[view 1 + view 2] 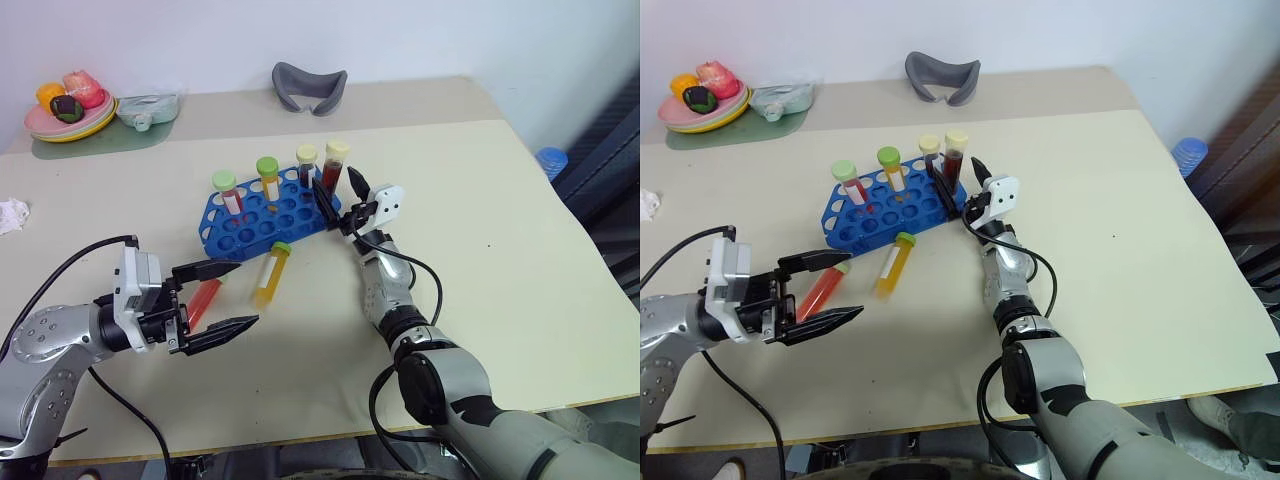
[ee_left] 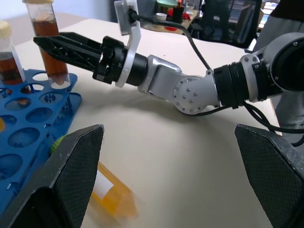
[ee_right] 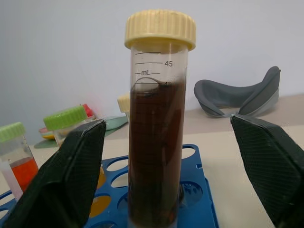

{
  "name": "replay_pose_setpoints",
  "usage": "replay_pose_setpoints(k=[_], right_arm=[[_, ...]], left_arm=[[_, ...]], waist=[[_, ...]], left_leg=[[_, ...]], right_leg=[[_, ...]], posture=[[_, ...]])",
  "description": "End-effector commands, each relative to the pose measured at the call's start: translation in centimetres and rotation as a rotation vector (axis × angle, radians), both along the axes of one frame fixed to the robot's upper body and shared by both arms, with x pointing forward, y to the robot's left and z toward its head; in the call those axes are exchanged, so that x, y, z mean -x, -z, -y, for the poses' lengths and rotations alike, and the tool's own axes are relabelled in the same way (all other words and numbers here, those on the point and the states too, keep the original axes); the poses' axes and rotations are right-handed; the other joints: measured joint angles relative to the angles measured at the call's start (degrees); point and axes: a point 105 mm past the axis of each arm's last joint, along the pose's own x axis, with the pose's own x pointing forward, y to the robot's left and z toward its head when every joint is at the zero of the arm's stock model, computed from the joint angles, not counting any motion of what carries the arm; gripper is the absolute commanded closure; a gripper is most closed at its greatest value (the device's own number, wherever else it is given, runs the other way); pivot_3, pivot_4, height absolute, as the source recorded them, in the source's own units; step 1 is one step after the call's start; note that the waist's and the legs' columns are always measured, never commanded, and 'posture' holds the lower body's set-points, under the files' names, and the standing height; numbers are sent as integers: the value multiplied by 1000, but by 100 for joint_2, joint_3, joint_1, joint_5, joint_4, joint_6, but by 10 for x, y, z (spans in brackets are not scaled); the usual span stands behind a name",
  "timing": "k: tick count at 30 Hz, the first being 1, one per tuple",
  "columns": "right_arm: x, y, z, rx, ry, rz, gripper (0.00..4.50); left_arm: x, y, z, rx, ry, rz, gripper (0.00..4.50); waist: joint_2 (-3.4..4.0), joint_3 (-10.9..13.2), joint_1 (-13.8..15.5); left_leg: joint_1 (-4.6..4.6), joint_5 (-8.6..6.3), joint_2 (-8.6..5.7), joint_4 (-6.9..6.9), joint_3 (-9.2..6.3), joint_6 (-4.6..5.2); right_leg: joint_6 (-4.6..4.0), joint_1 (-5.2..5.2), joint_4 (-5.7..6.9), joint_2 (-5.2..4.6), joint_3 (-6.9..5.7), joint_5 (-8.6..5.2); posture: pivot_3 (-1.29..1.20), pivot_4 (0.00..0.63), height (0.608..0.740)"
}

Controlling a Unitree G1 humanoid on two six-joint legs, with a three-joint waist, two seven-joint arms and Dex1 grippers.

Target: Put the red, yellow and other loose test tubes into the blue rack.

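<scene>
Bright blue plastic rack (image 1: 268, 214) with round holes, four capped clear tubes upright in it, brown tube (image 3: 156, 137) in its corner hole between the right gripper's (image 1: 340, 190) wide-open black fingers, untouched, red tube (image 1: 203, 298) and yellow tube (image 1: 271, 274) lying just beside the rack, left gripper (image 1: 226, 296) open, empty, near the red tube.

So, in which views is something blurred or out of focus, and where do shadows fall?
Left wrist view: the lying orange-yellow tube is smeared, the left gripper's fingertips soft. Right wrist view: the dark-brown tube is sharp, the gray curved object softer. Left eye view: faint shadows on the table.
</scene>
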Motion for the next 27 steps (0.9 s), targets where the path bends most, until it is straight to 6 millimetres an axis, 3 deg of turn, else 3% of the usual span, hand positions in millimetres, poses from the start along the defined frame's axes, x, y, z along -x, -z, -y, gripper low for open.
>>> replay_pose_setpoints(k=[1, 7, 15, 27], right_arm=[[3, -2, -2, 2, 6, 22, 104], [-2, 1, 1, 86, 14, -16, 104], [0, -9, 20, 154, -34, -79, 104], [8, -43, 30, 191, -205, -245, 104]], left_arm=[[1, -6, 3, 13, 16, 32, 0], [2, -6, 3, 15, 16, 30, 0], [2, -2, 5, 24, 14, 21, 0], [3, 3, 8, 29, 15, 13, 0]], waist=[[0, 0, 0], [0, 0, 4], [0, 0, 57], [-1, 0, 75]], left_leg=[[0, 0, 0, 0, 0, 0], [0, 0, 0, 0, 0, 0], [0, 0, 0, 1, -1, 0], [-1, 0, 0, 0, -1, 0]], right_leg=[[0, 0, 0, 0, 0, 0], [0, 0, 0, 0, 0, 0], [0, 0, 0, -1, 0, 0], [0, 0, -2, -1, 1, 0]], posture=[[0, 150, 740], [0, 150, 740], [0, 150, 740], [0, 150, 740]])
